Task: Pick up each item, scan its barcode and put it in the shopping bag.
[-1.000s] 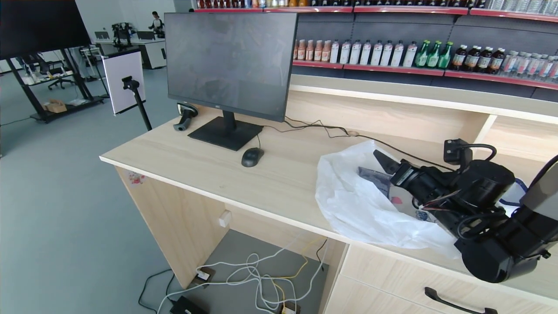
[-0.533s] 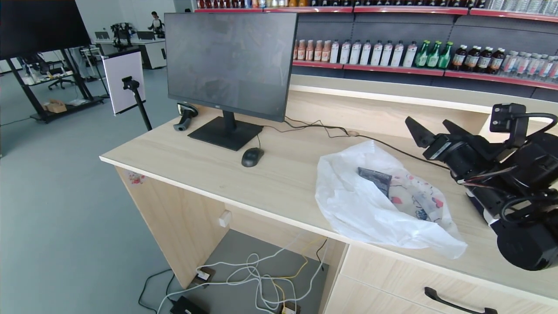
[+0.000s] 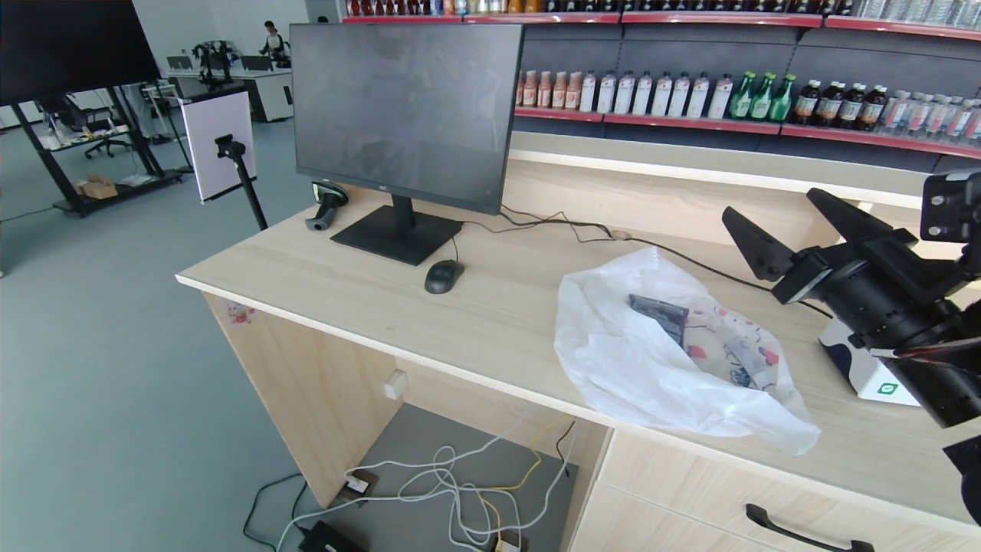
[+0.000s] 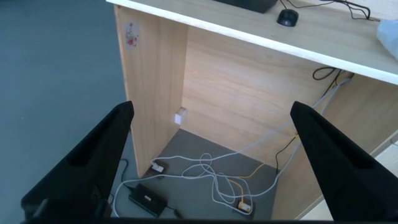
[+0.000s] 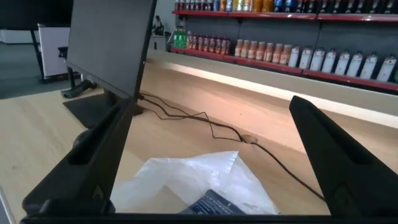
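Shopping bag [image 3: 636, 368]: thin white plastic, slumped on its side on the surface [image 3: 368, 284], with its mouth gaping toward the robot's right.
In the bag: a dark flat packet [image 3: 661, 313] lies on a patterned soft pack [image 3: 732, 349], both just inside the mouth.
White box scanner [image 3: 870, 372]: stands on the surface just beside the bag's mouth, on the robot's right, partly hidden by the right arm. It does not look like an item to take.
Right pincer [image 3: 769, 203]: in the air above and to the right of the bag, apart from it, fingers spread wide with nothing between them.
Left pincer [image 4: 211, 155]: well to the left of the bag and lower than the surface, fingers spread wide, holding nothing.
Hand scanner [image 3: 326, 205]: well apart from the bag on its left, beyond the mouse [image 3: 444, 275] and the monitor [image 3: 406, 107].
Handling, carton: probably light and stiff, with smooth faces that could slip. Take it across two opposite flat sides near the middle, squeezing modestly so the card does not dent. I cannot tell where its barcode is.
Handling, bag: limp and slippery, so it gives no support. An item is best lowered into the open mouth, not pushed against the film.
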{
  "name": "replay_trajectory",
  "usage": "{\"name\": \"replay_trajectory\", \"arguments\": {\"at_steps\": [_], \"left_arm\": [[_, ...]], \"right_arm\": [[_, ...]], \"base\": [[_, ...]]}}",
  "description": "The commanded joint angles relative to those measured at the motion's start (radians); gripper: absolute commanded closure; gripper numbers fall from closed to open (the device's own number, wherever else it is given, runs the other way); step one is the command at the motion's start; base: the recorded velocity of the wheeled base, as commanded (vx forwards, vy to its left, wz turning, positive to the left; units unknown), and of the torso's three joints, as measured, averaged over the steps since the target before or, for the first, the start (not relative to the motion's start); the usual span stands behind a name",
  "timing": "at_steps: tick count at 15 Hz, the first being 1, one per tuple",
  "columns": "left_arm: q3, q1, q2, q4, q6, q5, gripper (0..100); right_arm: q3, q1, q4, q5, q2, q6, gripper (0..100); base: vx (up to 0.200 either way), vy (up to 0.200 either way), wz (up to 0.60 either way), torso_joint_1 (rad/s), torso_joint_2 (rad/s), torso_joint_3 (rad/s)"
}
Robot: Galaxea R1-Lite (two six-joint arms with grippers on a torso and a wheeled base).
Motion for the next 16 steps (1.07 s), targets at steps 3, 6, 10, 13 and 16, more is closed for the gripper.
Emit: {"name": "replay_trajectory", "arguments": {"at_steps": [3, 6, 10, 13, 16], "left_arm": [[0.0, 0.0, 0.0, 0.0, 0.0, 0.0, 0], [0.0, 0.0, 0.0, 0.002, 0.0, 0.001, 0], [0.0, 0.0, 0.0, 0.002, -0.002, 0.0, 0], [0.0, 0.0, 0.0, 0.002, -0.002, 0.0, 0], [0.0, 0.002, 0.002, 0.002, -0.005, 0.001, 0]], "right_arm": [[0.016, 0.006, -0.001, 0.001, -0.034, -0.002, 0], [0.011, 0.006, -0.001, 0.001, -0.04, 0.002, 0], [-0.008, 0.004, -0.001, 0.001, -0.046, 0.007, 0], [0.038, 0.017, -0.001, -0.027, -0.077, -0.002, 0], [0.045, 0.023, -0.001, -0.058, -0.083, 0.002, 0]], "base": [[0.0, 0.0, -0.6, 0.001, 0.0, 0.006], [0.0, 0.0, -0.6, 0.004, 0.01, 0.004], [0.0, 0.0, -0.6, 0.005, 0.0, 0.004], [0.0, -0.067, -0.4, -0.001, 0.0, 0.002], [0.0, -0.2, 0.0, 0.004, 0.0, 0.001]]}}
